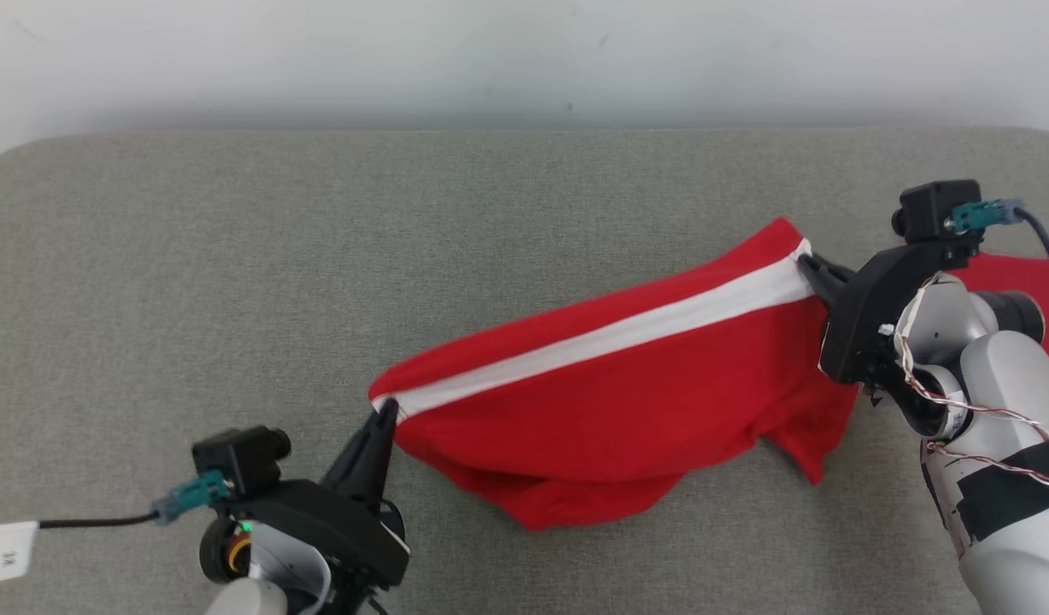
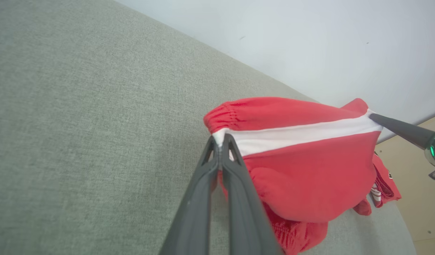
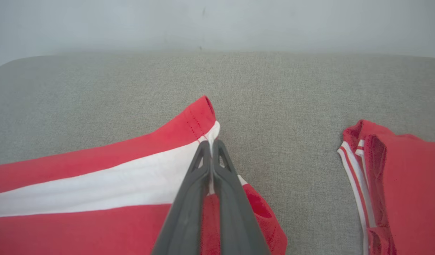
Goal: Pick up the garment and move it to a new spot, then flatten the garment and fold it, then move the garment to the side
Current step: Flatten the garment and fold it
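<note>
**Left gripper (image 1: 386,412) on the waistband, right gripper (image 1: 805,263) on the hem**

Red shorts (image 1: 610,401) stretch between the two grippers at centre-right of the grey upholstered surface (image 1: 234,256), their lower folds sagging onto it. The left gripper is clamped on the gathered end of the white stripe (image 1: 610,337), and the right gripper is clamped on its hemmed end. Another red garment with striped trim (image 3: 408,184) lies apart, beyond the right arm.

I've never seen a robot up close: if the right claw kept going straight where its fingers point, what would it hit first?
The right gripper, shut on the garment, points over bare grey tabletop toward the pale wall. Which it meets first is unclear; nothing else lies ahead.
</note>
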`<state>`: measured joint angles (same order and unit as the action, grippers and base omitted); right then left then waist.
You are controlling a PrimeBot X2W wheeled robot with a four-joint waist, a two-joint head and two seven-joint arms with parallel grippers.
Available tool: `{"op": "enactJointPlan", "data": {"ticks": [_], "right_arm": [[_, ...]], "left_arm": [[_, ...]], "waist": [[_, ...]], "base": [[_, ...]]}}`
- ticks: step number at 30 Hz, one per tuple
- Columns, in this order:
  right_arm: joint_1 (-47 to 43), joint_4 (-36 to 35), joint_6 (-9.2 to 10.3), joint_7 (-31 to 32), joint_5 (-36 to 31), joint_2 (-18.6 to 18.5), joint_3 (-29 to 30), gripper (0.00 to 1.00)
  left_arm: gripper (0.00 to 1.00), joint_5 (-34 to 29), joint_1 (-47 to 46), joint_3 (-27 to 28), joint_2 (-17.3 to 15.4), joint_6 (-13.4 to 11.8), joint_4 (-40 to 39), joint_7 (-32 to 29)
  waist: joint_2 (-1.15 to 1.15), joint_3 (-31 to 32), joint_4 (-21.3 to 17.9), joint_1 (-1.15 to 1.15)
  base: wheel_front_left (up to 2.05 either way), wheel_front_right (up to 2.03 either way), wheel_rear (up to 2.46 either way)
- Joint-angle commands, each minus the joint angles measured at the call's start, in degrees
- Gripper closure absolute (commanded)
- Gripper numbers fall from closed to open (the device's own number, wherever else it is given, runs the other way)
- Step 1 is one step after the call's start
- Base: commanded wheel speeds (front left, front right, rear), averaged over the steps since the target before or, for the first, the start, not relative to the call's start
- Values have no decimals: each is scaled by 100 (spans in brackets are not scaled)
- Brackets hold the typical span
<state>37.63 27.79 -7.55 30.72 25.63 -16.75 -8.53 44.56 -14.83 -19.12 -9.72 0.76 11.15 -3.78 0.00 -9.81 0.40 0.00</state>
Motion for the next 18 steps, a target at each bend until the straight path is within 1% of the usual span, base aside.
{"op": "enactJointPlan", "data": {"ticks": [1,3,5,7,12,13,14,15,18], "right_arm": [[-8,-142,11,-34,68,-64,-13,100],[-113,-320,11,-4,82,-159,-41,100],[-302,-459,11,131,-21,-279,-134,100],[-522,-684,11,248,22,-333,-208,100],[-1318,-1260,11,537,132,-450,-84,100],[-1455,-1373,11,569,137,-439,-38,100],[-1574,-1467,11,606,143,-422,-2,51],[-1696,-1552,11,643,159,-384,64,0],[-1983,-1820,11,719,71,-324,272,0]], "left_arm": [[100,27,-88,66,-57,-14,-131,38],[100,55,-52,81,-70,-24,-255,-5],[100,68,55,24,-95,-18,-392,-86],[100,67,251,-38,-136,-45,-476,-169],[100,28,788,-206,-285,-137,-609,-367],[96,52,899,-247,-315,-144,-621,-445],[59,71,979,-278,-354,-156,-645,-515],[0,89,1042,-298,-398,-171,-677,-580],[0,148,1160,-279,-482,-167,-799,-662]], "waist": [[0,-7,-49,0],[0,-3,-81,0],[0,7,-99,0],[0,10,-104,0],[0,1,-105,0],[0,-1,-103,0],[0,-2,-99,0],[0,2,-92,0],[0,20,-62,0]], "base": [[0,0,0],[0,0,0],[0,0,0],[0,0,0],[0,0,0],[0,0,0],[0,0,0],[0,0,0],[0,0,0]]}}
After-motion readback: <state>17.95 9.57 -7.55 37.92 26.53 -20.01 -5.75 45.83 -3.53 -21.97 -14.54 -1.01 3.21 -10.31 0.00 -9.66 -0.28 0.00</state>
